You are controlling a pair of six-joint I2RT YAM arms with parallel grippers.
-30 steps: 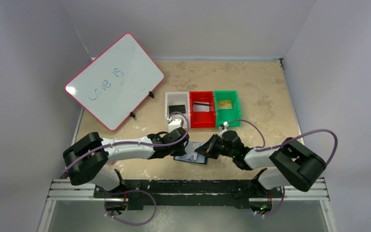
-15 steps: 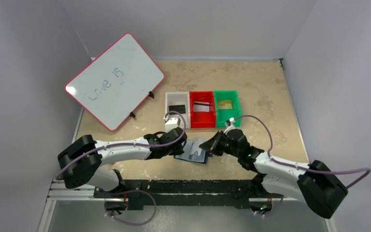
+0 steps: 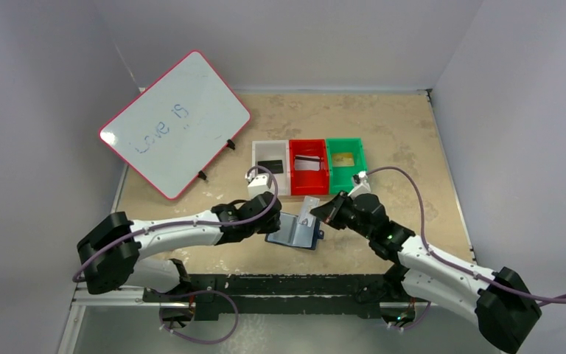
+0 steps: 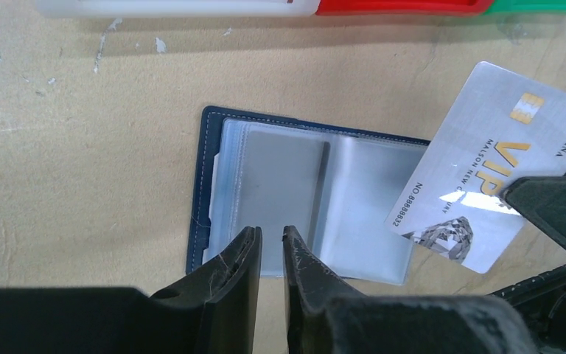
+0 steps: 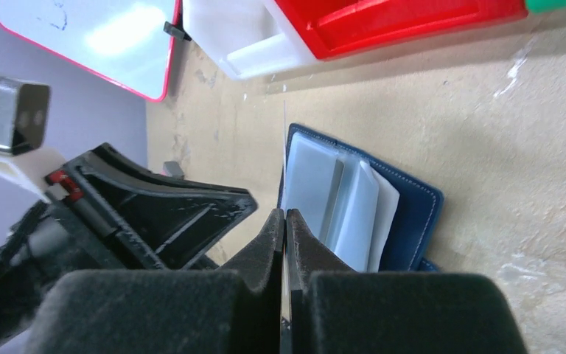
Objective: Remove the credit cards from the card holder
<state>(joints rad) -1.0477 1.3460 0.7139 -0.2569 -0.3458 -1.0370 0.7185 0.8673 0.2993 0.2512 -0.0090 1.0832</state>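
Observation:
The card holder [image 3: 293, 231] lies open on the table, dark blue with pale clear pockets [image 4: 302, 199]. My right gripper [image 5: 285, 214] is shut on a silver-grey credit card [image 4: 479, 177], held tilted just above the holder's far right corner [image 3: 309, 209]. In the right wrist view the card shows only edge-on. My left gripper [image 4: 271, 234] hovers at the holder's near left edge [image 3: 274, 219]. Its jaws stand a narrow gap apart with nothing between them. Other credit cards lie in the bins: a black one [image 3: 270, 165], a pale one [image 3: 307, 162] and a gold one [image 3: 343, 159].
A white bin [image 3: 256, 158], a red bin [image 3: 295, 181] and a green bin [image 3: 360, 166] stand in a row just behind the holder. A pink-framed whiteboard [image 3: 173, 122] leans at the back left.
My right gripper has drawn the silver card out of the holder and carried it up toward the bins. My left gripper has pulled back left off the holder and its jaws have parted slightly.

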